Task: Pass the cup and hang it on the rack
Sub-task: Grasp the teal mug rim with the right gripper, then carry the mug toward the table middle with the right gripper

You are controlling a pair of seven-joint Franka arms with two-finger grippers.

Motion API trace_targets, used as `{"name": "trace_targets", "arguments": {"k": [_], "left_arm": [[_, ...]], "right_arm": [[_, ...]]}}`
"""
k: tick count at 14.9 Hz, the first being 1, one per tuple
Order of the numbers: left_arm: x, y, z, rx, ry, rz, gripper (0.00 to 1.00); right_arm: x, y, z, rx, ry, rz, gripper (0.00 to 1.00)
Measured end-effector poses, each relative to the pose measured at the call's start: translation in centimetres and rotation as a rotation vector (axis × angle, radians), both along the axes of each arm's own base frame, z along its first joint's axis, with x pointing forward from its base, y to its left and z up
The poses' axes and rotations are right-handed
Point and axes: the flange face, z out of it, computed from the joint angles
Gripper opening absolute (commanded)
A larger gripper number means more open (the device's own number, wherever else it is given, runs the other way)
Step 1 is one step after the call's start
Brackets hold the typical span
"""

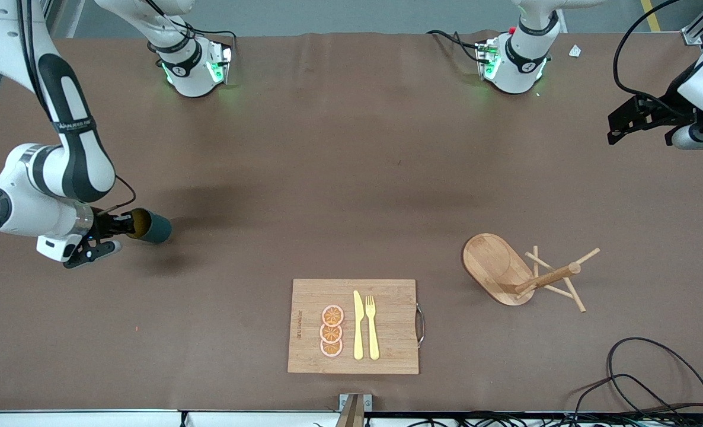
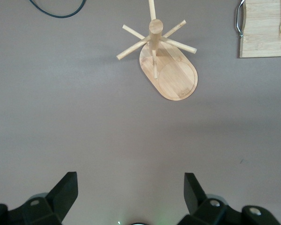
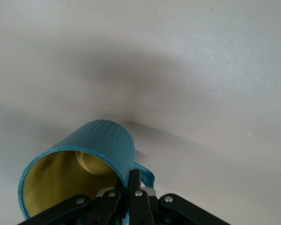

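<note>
We hold the small dark teal cup [image 1: 151, 226] with the yellowish inside in the right gripper [image 1: 114, 226], its fingers closed on the rim by the handle, at the right arm's end of the table. The left gripper [image 1: 630, 121] waits open over its own end. The light wooden rack [image 1: 520, 271] stands near it. We judge that the passing step starts now: next we must carry the cup toward the middle.

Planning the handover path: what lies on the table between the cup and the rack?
In the front view, only bare brown table lies between the cup, held by the right gripper, and the rack. The cutting board sits nearer the camera.
</note>
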Motion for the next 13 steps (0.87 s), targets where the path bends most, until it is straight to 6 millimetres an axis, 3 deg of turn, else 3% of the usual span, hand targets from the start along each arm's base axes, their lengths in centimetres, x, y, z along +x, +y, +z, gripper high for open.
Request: {"name": "trace_targets", "arguments": {"k": [3,6,9,13], "left_arm": [[0.0,-0.2,0.0,0.000,0.000,-0.003,1.00],[0.0,-0.2,0.0,0.000,0.000,-0.003,1.00],[0.0,0.0,0.1,0.000,-0.001,0.000,1.00],[0.0,0.2,0.6,-0.001,-0.012,0.004,1.00]], "right_arm": [[-0.5,7.0,2.6,-0.023,0.013,-0.104,0.00],[-2.1,16.4,3.6,-0.058,0.019,-0.203,0.00],[-4.7,26.8,3.8,-0.080,-0.014,-0.246,0.00],[-9.0,37.6,4.0,-0.062,-0.095,-0.293,0.00]]}}
